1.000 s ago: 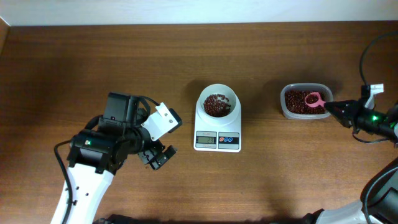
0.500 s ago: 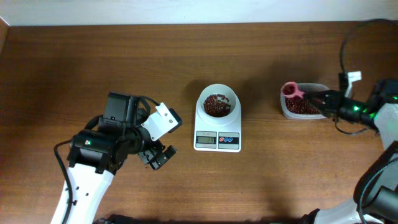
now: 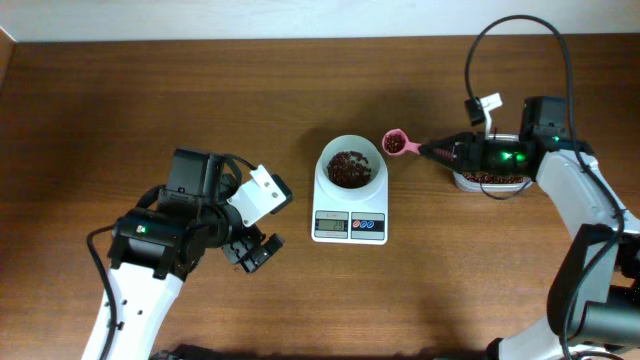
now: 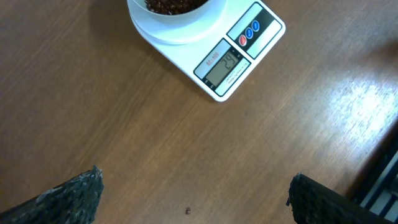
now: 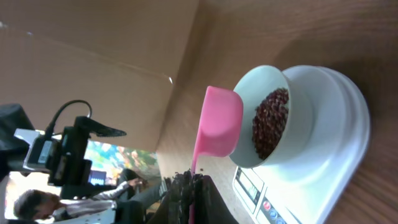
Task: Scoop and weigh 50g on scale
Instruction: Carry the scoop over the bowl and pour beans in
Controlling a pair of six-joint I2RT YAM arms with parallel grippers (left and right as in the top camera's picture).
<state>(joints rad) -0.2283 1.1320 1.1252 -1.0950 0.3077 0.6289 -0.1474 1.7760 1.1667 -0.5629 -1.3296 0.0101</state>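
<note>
The white scale [image 3: 349, 227] stands mid-table with a round white bowl [image 3: 349, 165] of red beans on top. My right gripper [image 3: 432, 150] is shut on the handle of a pink scoop [image 3: 396, 143], which holds beans and hangs just right of the bowl's rim. From the right wrist, the scoop [image 5: 217, 121] sits level beside the bowl [image 5: 268, 124], with the gripper [image 5: 191, 185] clamped on its handle. My left gripper [image 3: 255, 250] hangs open over bare wood left of the scale, holding nothing. Its wrist view shows the scale [image 4: 231, 59] and its display ahead of the wide fingers [image 4: 68, 196].
A clear tub of red beans [image 3: 490, 180] sits at the right, mostly covered by my right arm. A single stray bean [image 4: 187, 211] lies on the wood between the left fingers. The table's back edge meets a pale wall.
My right arm lifted the loaded pink scoop out of the bean tub and carried it left, up to the bowl's right rim. The left arm has not moved.
</note>
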